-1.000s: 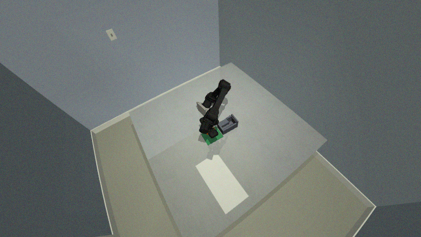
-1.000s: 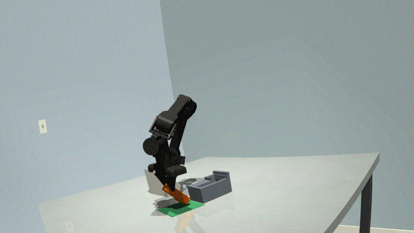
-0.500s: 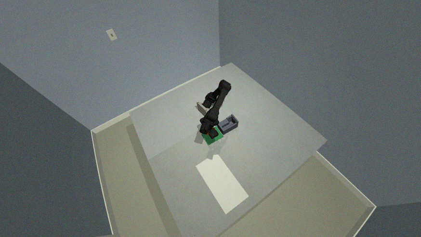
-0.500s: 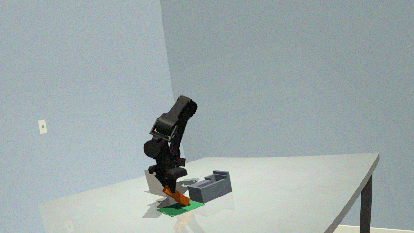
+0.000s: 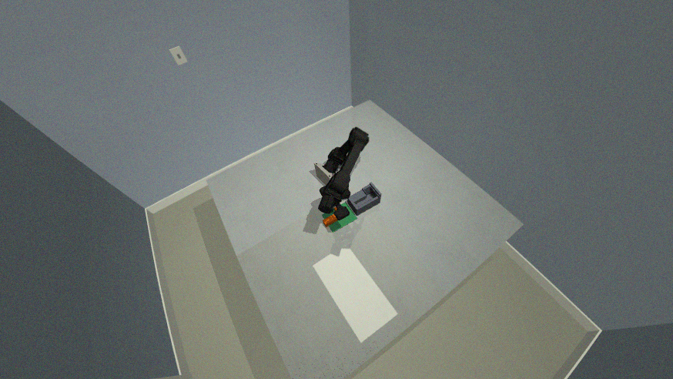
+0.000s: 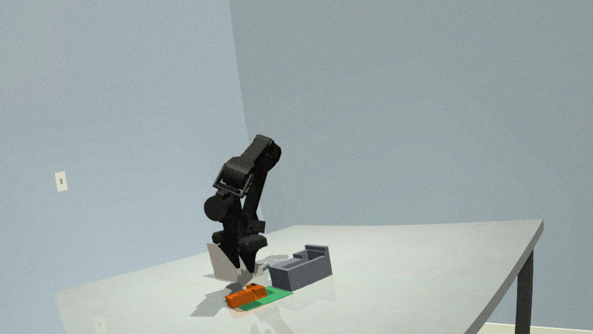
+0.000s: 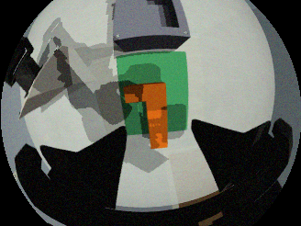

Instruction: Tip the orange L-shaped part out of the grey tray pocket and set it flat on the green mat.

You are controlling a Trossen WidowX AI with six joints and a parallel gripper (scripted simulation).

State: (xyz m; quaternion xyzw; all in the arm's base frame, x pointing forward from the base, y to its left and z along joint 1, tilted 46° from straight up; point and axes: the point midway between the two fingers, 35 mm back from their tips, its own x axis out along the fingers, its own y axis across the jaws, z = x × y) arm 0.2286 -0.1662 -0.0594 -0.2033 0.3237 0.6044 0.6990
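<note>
Gripper (image 6: pixel 245 265) spread, nothing between the fingers, hanging above the orange L-shaped part (image 6: pixel 245 295); part lies flat, apart from the fingers, partly on the green mat (image 6: pixel 277 295); in the exterior view its long end overhangs the mat edge toward 8 o'clock onto the table (image 6: pixel 414 265); in the wrist view the part (image 7: pixel 156 113) sits at 6 o'clock of the grey tray (image 7: pixel 147 19), mat (image 7: pixel 174 73) between them; tray pocket open, part out of it; tray just beside the mat.
</note>
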